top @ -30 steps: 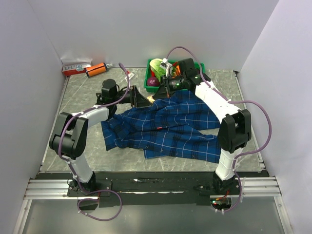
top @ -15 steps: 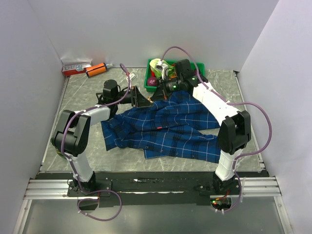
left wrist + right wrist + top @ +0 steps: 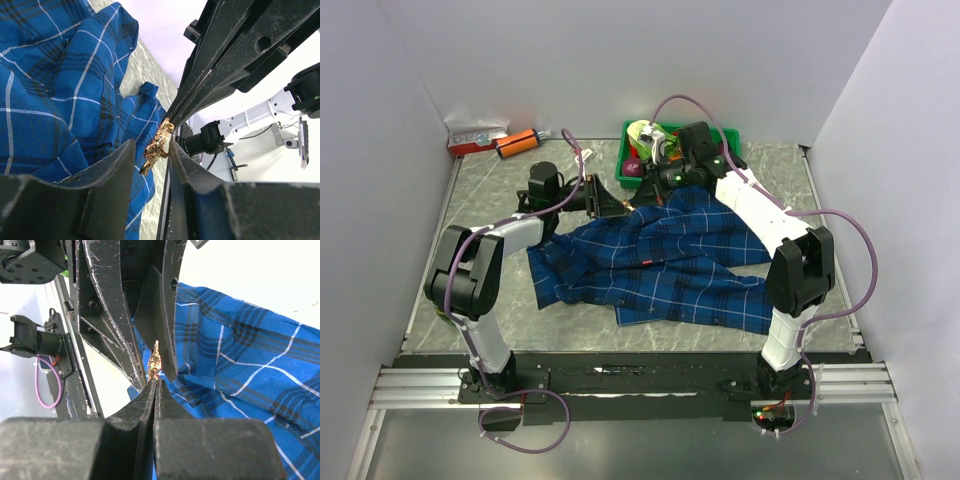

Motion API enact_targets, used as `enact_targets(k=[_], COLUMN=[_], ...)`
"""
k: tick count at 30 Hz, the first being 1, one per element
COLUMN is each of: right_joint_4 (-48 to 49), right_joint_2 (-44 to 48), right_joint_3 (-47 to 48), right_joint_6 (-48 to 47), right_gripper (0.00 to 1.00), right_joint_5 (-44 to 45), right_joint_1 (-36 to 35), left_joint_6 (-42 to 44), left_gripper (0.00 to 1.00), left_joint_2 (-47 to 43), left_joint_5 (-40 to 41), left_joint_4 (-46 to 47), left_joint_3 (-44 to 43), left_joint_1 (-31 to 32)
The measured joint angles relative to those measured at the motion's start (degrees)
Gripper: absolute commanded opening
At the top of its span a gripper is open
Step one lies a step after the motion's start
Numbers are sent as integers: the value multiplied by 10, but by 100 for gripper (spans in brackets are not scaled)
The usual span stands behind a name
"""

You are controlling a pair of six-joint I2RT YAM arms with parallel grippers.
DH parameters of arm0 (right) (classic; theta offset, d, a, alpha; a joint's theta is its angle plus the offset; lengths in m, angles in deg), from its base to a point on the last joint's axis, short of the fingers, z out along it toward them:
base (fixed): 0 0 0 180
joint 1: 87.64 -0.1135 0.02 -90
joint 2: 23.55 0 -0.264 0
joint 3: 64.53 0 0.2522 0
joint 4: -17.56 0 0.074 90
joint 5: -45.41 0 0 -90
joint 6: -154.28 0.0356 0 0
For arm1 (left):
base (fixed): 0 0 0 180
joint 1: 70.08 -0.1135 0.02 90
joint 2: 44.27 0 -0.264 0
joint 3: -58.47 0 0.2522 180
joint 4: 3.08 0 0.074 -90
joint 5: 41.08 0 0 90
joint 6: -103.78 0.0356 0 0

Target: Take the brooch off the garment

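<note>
Over the marbled table [image 3: 470,200], left gripper [image 3: 152,150] closes around the brooch and right gripper [image 3: 156,382] pinches it narrowly — best eased straight off the garment [image 3: 670,260].

We see the garment [image 3: 670,265] spread across the middle of the tabletop [image 3: 480,190]. Behind it, at upper centre, sits a bin [image 3: 728,134]. At upper left, by the back wall, lies a box [image 3: 477,138] with a tube [image 3: 517,143] just to its right. At the garment's upper edge, the left tool [image 3: 623,205] and right tool [image 3: 645,190] meet, with the brooch [image 3: 157,145] between them.
</note>
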Motion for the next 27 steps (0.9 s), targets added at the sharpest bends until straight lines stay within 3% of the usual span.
enact_targets(k=[3,8,27], right_joint_4=[0,0,-30], right_joint_2=[0,0,-2], right_joint_3=[0,0,24], right_joint_6=[0,-6,-63], right_gripper=[0,0,0], right_joint_5=[2,3,-9], right_joint_1=[0,0,-4], left_joint_6=[0,-8,-13], left_gripper=[32,15,16], left_joint_2=[0,0,14], left_joint_5=[1,-2,-49], left_joint_4=[-6,-7,2], left_joint_3=[-2,-5,-32], left_joint_1=[0,-1,1])
